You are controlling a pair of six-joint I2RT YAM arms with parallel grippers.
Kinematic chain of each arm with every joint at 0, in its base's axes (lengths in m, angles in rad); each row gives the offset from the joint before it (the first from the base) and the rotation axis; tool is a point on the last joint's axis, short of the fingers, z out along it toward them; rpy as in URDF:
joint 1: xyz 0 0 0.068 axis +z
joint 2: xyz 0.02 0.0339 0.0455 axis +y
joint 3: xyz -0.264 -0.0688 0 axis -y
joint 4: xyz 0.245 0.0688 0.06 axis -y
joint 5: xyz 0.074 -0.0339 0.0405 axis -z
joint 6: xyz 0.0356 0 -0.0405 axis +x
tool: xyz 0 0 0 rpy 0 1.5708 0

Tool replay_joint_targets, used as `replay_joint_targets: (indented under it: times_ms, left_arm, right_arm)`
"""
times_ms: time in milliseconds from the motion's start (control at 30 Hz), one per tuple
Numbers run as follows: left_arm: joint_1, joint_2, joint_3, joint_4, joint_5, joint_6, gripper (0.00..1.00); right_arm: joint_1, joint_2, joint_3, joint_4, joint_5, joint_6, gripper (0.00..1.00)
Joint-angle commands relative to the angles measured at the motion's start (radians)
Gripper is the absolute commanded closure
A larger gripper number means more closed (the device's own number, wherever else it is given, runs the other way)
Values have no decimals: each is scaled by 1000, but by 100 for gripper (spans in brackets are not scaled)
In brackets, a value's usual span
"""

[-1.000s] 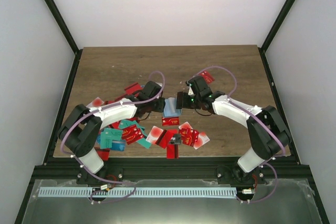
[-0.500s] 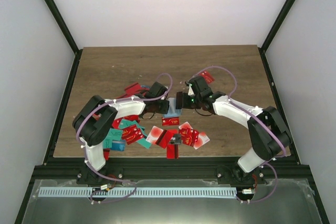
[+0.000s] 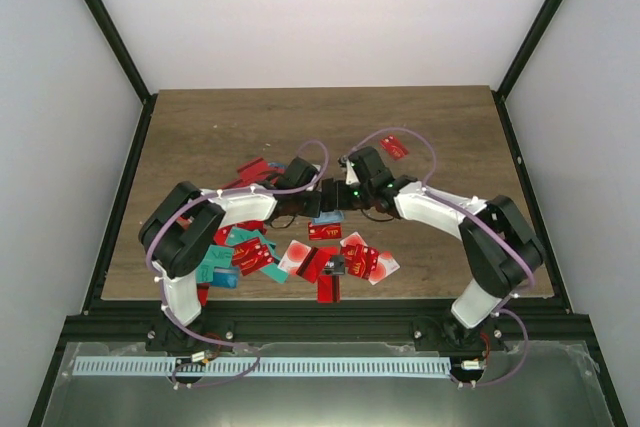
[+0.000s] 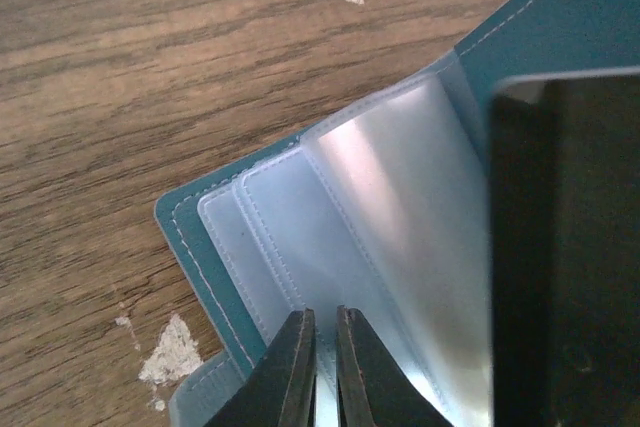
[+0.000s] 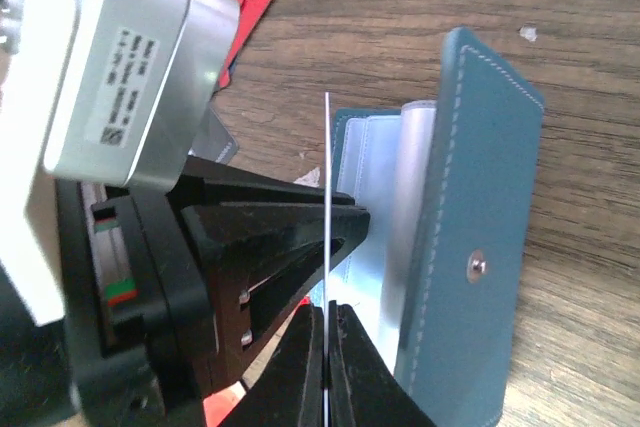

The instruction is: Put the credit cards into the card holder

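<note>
The teal card holder [image 4: 330, 207] lies open on the wood, its pale blue inner panels showing. My left gripper [image 4: 322, 312] is shut on the edge of one inner panel. In the right wrist view the holder [image 5: 480, 207] stands with its teal cover to the right. My right gripper [image 5: 327, 309] is shut on a credit card [image 5: 327, 167], seen edge-on as a thin white line. That card stands in front of the left gripper's fingers [image 5: 290, 217] in that view. From above, the left gripper [image 3: 318, 199] and the right gripper [image 3: 338, 194] meet over the holder and hide it.
Several red credit cards [image 3: 322, 259] lie heaped near the front edge. Teal cards [image 3: 212, 265] are at the front left. More red cards [image 3: 252, 169] lie behind the left arm, and one [image 3: 394, 146] behind the right arm. A dark blurred shape [image 4: 565, 247] fills the right of the left wrist view.
The left gripper has moved right onto the holder and closed on its inner panel. The right gripper has moved left with its card, up against the left gripper.
</note>
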Motion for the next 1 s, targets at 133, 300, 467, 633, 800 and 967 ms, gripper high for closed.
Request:
replay_joint_targets:
  times_ms: [133,300,467,633,800,967]
  left_arm:
    - [10,-12,-50,48,9,-10,92]
    - [16,-21,-63,56,13,-8,93]
    - [22,-27,-72,61,19,-4,93]
    - [27,-18,-71,62,15,-4,93]
    - [27,-14,-71,59,3,-2,93]
    - [27,-10,-69,53,-11,-1,94]
  right_arm:
    - [71,102,140,-96,158,-10,99]
    - [100,158,193,-166,264,-14,99]
    - [104,189,220,-228,364,-24,99]
    - [104,193,247,-276,450,-52,99]
    - [104,177,272,-314,526,-77,99]
    - [101,172,276,-316,538,-94,99]
